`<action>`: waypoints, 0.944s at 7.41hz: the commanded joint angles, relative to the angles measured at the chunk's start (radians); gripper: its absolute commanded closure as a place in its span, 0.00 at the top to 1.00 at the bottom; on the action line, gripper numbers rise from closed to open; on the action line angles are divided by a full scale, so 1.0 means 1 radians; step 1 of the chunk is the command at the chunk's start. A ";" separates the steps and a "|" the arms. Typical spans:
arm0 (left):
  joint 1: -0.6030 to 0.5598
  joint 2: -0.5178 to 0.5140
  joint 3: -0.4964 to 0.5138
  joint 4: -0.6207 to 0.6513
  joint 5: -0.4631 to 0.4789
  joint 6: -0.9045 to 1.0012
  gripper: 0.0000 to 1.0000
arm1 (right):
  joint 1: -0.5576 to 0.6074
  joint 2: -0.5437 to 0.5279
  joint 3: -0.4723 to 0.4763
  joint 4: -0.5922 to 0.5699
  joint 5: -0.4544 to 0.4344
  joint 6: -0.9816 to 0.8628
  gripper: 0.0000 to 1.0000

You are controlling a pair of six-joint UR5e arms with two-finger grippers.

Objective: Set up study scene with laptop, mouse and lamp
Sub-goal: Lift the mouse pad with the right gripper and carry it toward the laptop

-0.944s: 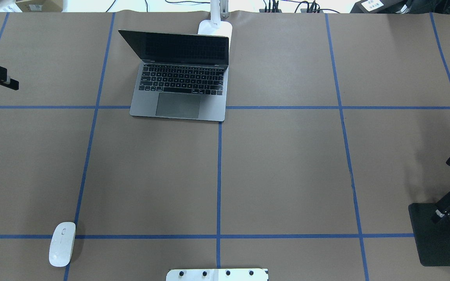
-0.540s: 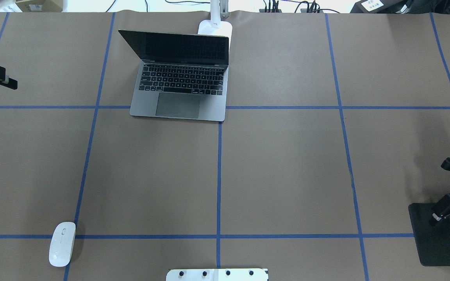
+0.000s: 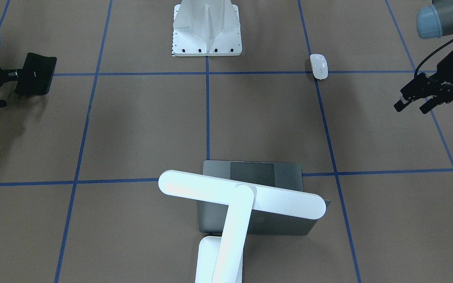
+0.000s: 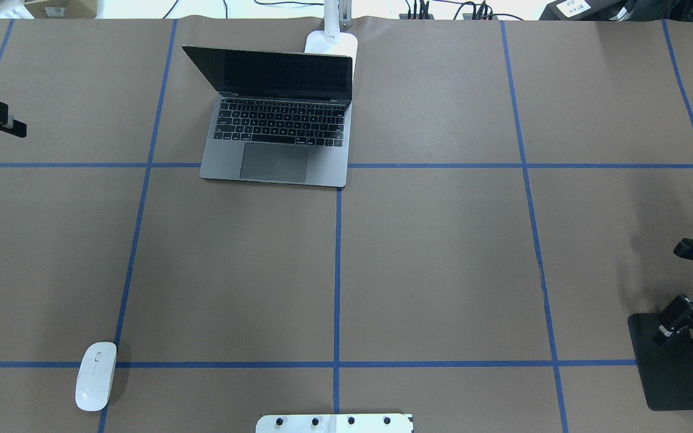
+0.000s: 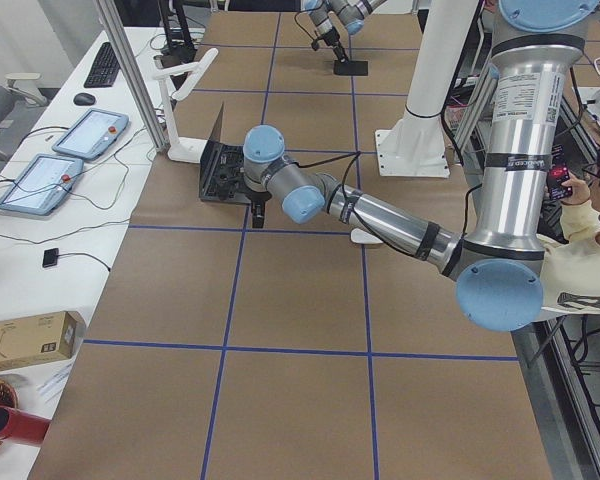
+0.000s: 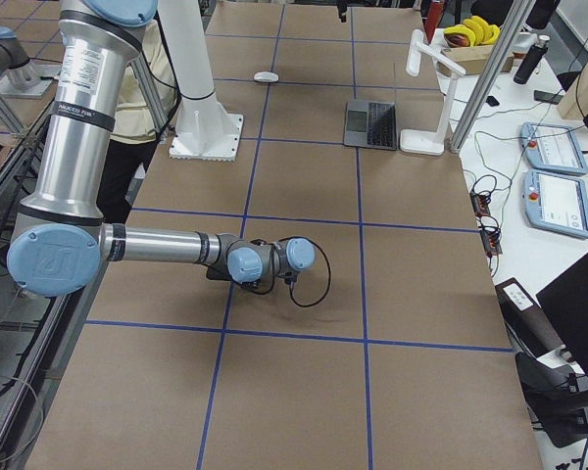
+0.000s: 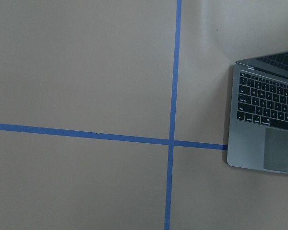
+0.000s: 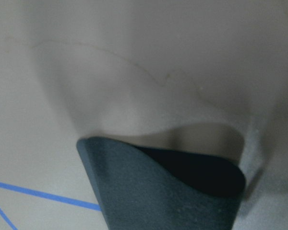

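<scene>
The laptop (image 4: 277, 120) stands open at the back of the table, left of centre, and its corner shows in the left wrist view (image 7: 269, 120). The lamp's base (image 4: 331, 42) stands behind the laptop's right corner, and its bar head (image 3: 242, 199) hangs over the lid. The mouse (image 4: 95, 376) lies at the near left on a blue tape line. My left gripper (image 3: 411, 105) hovers open and empty at the far left edge, well apart from the mouse. My right gripper (image 3: 14, 74) is starting to close at the edge of a flat black pad (image 4: 668, 373), whose edge curls up in the right wrist view (image 8: 163, 191).
A white flared bolted pedestal (image 3: 207, 29) stands at the near middle edge. Blue tape lines divide the brown table cover (image 4: 443, 270) into squares. Cables and boxes lie beyond the far edge. An operator sits by the robot in the exterior left view.
My right gripper has shifted slightly left and nearer, starting to close at the pad's edge. My left gripper has not moved. Laptop, lamp and mouse have not moved.
</scene>
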 commanded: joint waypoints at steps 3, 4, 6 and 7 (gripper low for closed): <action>-0.002 0.000 0.001 0.000 0.000 0.000 0.99 | -0.004 0.002 -0.001 0.000 -0.014 0.006 0.00; -0.002 0.000 0.001 0.001 0.000 0.009 0.99 | -0.001 0.002 0.016 0.000 -0.023 0.006 0.00; -0.024 0.000 0.009 0.008 -0.008 0.049 0.99 | 0.004 0.004 0.097 -0.003 -0.031 0.080 0.00; -0.041 0.000 0.021 0.012 -0.027 0.083 0.99 | 0.017 0.029 0.120 -0.005 -0.043 0.122 0.00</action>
